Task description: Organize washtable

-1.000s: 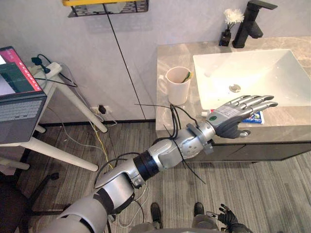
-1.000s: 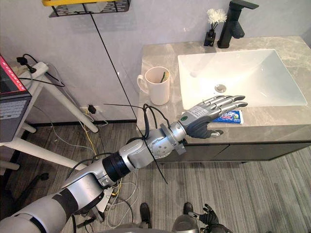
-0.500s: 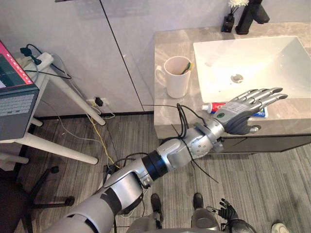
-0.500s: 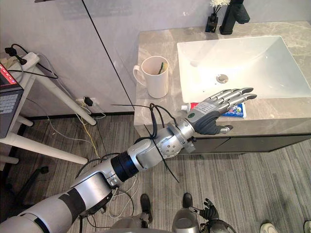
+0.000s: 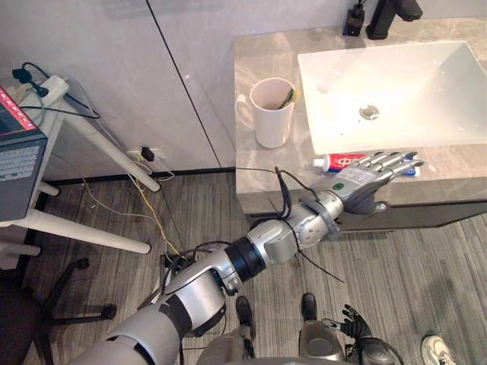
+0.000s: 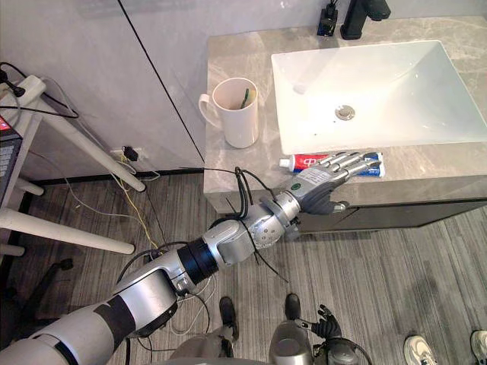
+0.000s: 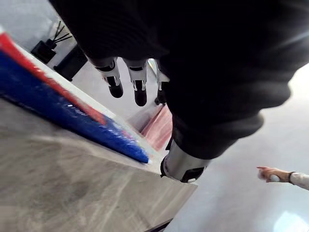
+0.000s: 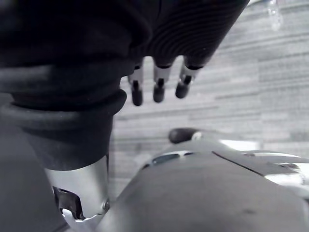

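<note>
Counter (image 5: 259, 53): grey stone, set against the wall, with a white sink (image 5: 426, 76) taking up most of its right part. A black faucet (image 5: 389, 9) stands behind the sink.

Left hand (image 5: 358, 182): reached out over the counter's front edge, fingers straight and side by side, nothing clasped. They lie over the right half of the toothpaste; contact cannot be confirmed. The thumb sits in front of the counter edge.

Mug (image 5: 270, 125): upright on the counter, left of the sink, a toothbrush (image 5: 289, 96) inside.

Toothpaste (image 5: 338, 161): red and blue tube lying flat on the front strip between sink and counter edge, white cap to the left.

Right hand (image 5: 356, 333): hanging low above the floor, fingers loose, holding nothing.
</note>
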`<state>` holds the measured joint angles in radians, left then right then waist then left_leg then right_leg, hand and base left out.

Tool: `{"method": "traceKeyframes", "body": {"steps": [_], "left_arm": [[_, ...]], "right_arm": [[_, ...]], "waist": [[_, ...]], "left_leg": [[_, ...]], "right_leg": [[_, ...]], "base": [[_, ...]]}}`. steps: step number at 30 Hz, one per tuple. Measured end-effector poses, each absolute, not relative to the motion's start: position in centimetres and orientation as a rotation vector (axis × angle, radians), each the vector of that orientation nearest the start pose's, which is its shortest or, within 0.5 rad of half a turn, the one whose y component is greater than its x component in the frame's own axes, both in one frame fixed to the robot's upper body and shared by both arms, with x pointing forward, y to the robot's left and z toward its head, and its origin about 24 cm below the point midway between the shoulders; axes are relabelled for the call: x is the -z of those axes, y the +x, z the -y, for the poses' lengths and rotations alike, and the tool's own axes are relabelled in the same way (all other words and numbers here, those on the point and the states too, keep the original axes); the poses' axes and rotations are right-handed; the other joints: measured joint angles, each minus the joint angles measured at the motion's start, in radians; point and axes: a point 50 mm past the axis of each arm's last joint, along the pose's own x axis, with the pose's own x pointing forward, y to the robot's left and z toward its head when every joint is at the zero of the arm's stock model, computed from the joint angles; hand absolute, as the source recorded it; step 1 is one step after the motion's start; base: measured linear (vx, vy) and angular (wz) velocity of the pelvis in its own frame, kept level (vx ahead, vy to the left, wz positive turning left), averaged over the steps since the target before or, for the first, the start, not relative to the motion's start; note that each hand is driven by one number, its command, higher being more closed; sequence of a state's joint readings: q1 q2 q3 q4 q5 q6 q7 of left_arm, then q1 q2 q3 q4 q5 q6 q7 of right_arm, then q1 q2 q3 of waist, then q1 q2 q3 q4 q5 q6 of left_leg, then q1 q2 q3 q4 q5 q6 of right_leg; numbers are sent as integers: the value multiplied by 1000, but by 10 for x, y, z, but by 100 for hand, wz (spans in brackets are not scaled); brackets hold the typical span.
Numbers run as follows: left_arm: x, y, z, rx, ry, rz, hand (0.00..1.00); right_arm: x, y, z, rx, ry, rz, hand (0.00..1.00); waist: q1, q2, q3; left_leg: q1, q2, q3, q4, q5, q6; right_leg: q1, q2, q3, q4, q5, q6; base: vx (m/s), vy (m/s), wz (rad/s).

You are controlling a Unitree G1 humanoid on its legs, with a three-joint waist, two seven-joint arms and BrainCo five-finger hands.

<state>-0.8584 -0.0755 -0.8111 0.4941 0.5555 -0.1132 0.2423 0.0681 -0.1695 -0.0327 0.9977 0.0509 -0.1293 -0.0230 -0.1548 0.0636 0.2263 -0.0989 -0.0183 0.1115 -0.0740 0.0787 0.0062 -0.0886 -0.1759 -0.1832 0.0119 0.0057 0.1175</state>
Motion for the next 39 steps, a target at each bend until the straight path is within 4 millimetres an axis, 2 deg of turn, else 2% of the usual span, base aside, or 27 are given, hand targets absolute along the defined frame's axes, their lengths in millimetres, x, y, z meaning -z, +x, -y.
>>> {"method": "traceKeyframes", "body": {"steps": [2, 8, 24, 32, 35, 37, 39], "left_arm": [[-146, 289, 82, 630, 877, 789, 0], [-148, 292, 79, 579, 852, 792, 0], [-146, 293, 78, 568, 845, 794, 0], [-146, 293, 78, 562, 842, 795, 0], [-144, 294, 77, 553, 844, 789, 0], [-142, 295, 76, 552, 850, 781, 0], [-142, 295, 76, 553, 850, 779, 0]], "right_arm": [[143, 123, 221, 168, -109, -920, 0], [142, 130, 219, 155, -115, -908, 0], [141, 141, 215, 137, -140, -899, 0], [140, 144, 215, 136, -141, -894, 0], [140, 145, 214, 133, -140, -891, 0], [140, 146, 213, 133, -139, -890, 0], [140, 146, 213, 132, -138, -890, 0]], "waist": [[-1, -1, 12], [1, -10, 36], [-5, -33, 51], [-8, -35, 52], [-18, -37, 53], [-21, -37, 53], [-21, -38, 54]], "left_leg": [[0, 0, 0, 4, 0, 0], [4, -1, 2, 4, 0, 0], [43, 1, -1, -17, -4, -5], [45, 1, -2, -17, -6, -6], [55, 1, -4, -17, -7, -7], [65, 3, -4, -17, -10, -7], [65, 5, -3, -17, -11, -7]], "right_leg": [[4, 1, 0, -5, 6, -4], [17, 2, -2, -28, 18, -8], [69, 21, -10, -70, 13, -62], [72, 22, -11, -71, 10, -72], [86, 22, -16, -77, 10, -76], [98, 26, -17, -85, 11, -97], [98, 28, -17, -85, 12, -98]], "base": [[-16, 3, 0], [-31, 7, 0], [0, 0, 0], [0, 0, 0], [-5, -5, 3], [0, 0, 0], [0, 0, 0]]}}
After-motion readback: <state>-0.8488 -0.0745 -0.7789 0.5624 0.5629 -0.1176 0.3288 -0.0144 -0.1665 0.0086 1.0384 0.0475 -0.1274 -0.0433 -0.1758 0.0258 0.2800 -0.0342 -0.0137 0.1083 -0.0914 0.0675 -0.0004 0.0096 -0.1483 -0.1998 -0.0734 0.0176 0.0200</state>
